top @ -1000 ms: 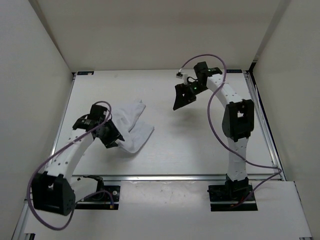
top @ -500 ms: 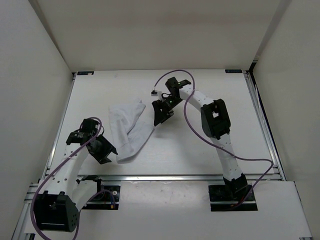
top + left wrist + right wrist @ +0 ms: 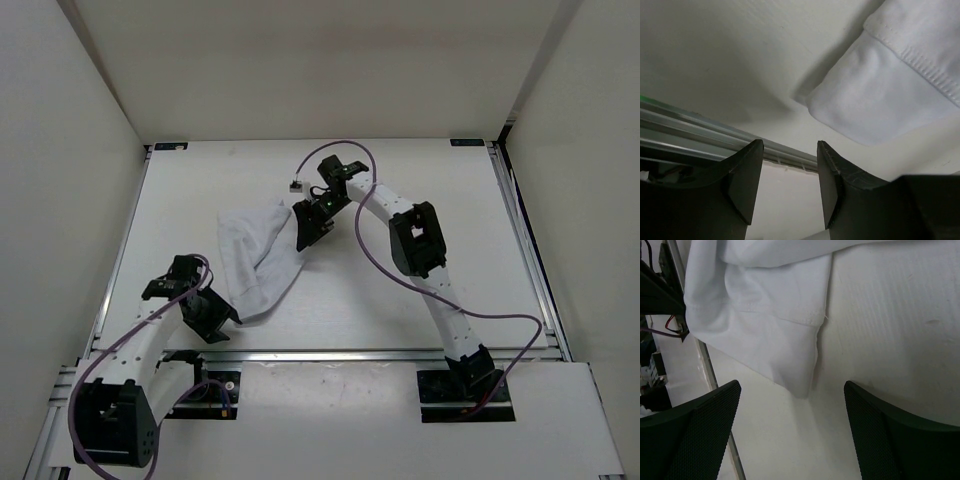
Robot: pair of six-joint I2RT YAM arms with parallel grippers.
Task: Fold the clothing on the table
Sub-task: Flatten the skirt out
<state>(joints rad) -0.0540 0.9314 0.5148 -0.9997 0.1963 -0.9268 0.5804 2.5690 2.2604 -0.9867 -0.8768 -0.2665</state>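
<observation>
Clothing (image 3: 258, 258): thin, soft, limp; likely slides on desk (image 3: 450, 200). Best pinched at hemmed corner. Left fingers (image 3: 742, 180) part-spread, empty; right fingers (image 3: 705, 430) wide, empty.

Top cam overhead; wrist cams close, both on clothing (image 3: 765, 330).

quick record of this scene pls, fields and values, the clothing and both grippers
clothing: white, rumpled in layers, left of table centre
table: white, rail along near edge
left gripper: open, empty, by the clothing's near corner, not touching it
right gripper: open, empty, a hemmed corner of the clothing between its fingers
fold: not yet neat
</observation>
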